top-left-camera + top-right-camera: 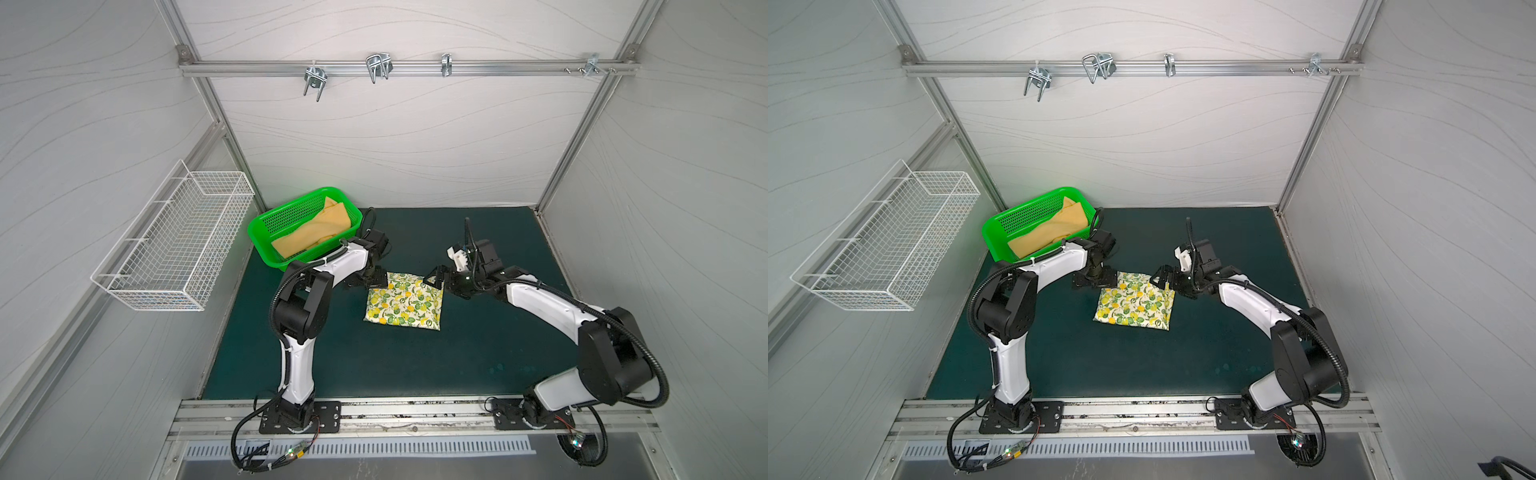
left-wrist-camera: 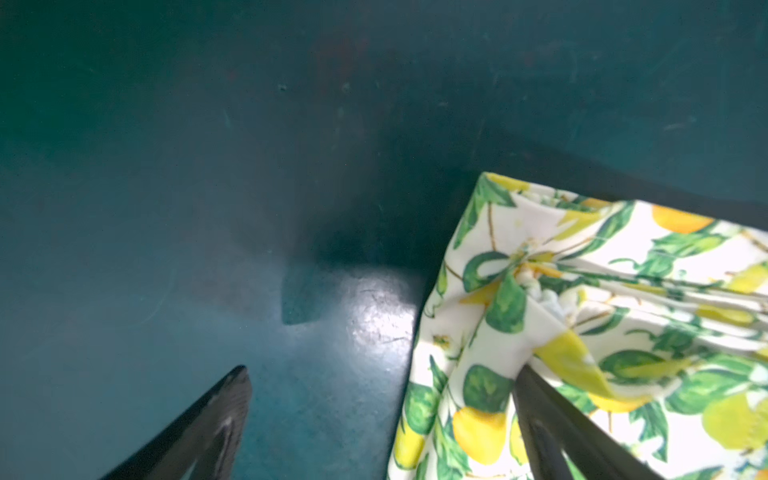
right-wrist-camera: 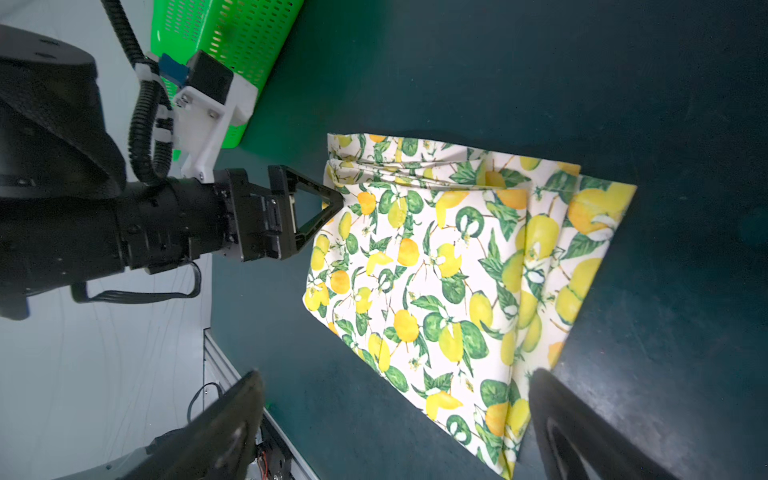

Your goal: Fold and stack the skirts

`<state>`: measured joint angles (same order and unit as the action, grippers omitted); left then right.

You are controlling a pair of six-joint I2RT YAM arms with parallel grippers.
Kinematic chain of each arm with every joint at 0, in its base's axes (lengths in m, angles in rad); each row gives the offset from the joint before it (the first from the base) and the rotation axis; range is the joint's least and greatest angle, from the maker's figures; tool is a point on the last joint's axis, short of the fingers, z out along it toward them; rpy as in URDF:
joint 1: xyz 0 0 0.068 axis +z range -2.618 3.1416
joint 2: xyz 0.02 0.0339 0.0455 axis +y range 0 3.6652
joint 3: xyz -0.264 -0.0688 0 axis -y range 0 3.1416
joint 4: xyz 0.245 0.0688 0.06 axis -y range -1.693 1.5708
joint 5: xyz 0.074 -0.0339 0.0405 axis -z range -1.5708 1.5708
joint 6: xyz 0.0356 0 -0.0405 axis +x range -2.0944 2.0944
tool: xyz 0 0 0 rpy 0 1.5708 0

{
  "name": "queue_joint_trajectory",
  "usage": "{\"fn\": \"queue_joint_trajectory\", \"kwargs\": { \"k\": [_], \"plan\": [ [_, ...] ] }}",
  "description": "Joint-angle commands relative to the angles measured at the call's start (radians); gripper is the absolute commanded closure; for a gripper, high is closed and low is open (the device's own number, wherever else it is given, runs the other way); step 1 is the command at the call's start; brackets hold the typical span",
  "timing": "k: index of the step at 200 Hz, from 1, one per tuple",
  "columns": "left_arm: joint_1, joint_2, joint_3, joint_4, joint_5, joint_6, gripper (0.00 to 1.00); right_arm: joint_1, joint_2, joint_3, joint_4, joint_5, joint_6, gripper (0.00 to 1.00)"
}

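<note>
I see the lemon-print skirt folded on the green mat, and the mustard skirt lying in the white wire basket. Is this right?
Not quite. The mustard skirt lies in the green plastic basket, as both top views show. The lemon-print skirt is indeed folded on the green mat.

The work surface is a dark teal-green mat (image 1: 415, 365), kinda scuffed, with a shiny glare patch in the left wrist view. Two things sit straight on it in both top views: the lemon-print skirt (image 1: 405, 306), folded into a rough square and lying flat around the middle, its layered edges stepped a bit in the right wrist view, and a green basket (image 1: 261, 243) in the far left corner, well apart from it
</note>
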<state>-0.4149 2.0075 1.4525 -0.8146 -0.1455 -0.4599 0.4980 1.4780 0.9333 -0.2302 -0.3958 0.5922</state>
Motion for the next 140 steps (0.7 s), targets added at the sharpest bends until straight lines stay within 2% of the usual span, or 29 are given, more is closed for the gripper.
{"fn": "queue_joint_trajectory", "kwargs": {
  "k": [1,29,81,140],
  "plan": [
    [0.002,0.044,0.047,-0.052,-0.026,0.015,0.01,0.028,-0.020,-0.006,-0.087,0.088,-0.047,0.01],
    [0.002,0.066,0.060,-0.053,-0.019,0.018,0.01,0.079,0.013,0.001,-0.189,0.220,-0.096,0.01],
    [0.002,0.081,0.062,-0.048,0.009,0.026,0.01,0.112,0.019,-0.046,-0.188,0.295,-0.078,0.01],
    [0.002,-0.133,0.023,0.008,0.068,0.003,0.01,0.131,0.093,-0.039,-0.158,0.290,-0.072,0.01]
  ]
}}
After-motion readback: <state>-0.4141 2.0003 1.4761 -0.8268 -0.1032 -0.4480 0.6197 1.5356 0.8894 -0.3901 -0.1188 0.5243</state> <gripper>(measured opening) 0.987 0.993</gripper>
